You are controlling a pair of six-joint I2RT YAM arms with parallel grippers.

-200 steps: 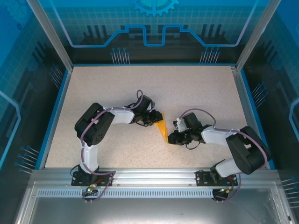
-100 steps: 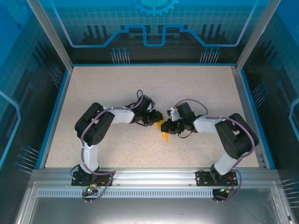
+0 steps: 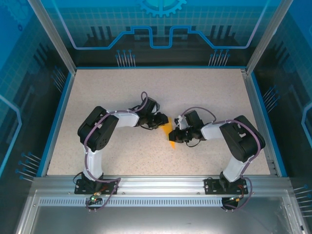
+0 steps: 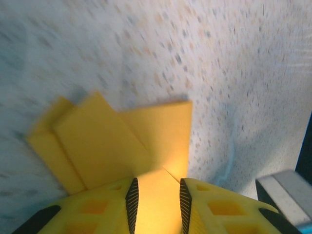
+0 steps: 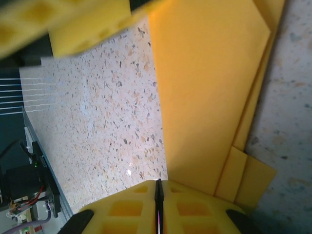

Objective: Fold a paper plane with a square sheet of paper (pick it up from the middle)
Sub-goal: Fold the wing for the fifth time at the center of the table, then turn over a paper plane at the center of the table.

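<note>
Paper plane (image 3: 169, 132): one, flat on the table (image 3: 122, 92) between my two arms. Left wrist view: left gripper (image 4: 157, 195) jaws apart, paper in the gap. Right wrist view: right gripper (image 5: 158, 195) jaws pinched together on its edge.

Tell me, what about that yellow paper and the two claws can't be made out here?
- Top external view: the paper is too small to show its folds; the left gripper and right gripper cover parts of it.
- Left wrist view: blur smears the paper's edges; the gripper's fingers hide its near end.
- Right wrist view: the shut fingers hide whether they pinch the paper; the top edge cuts it off.
</note>
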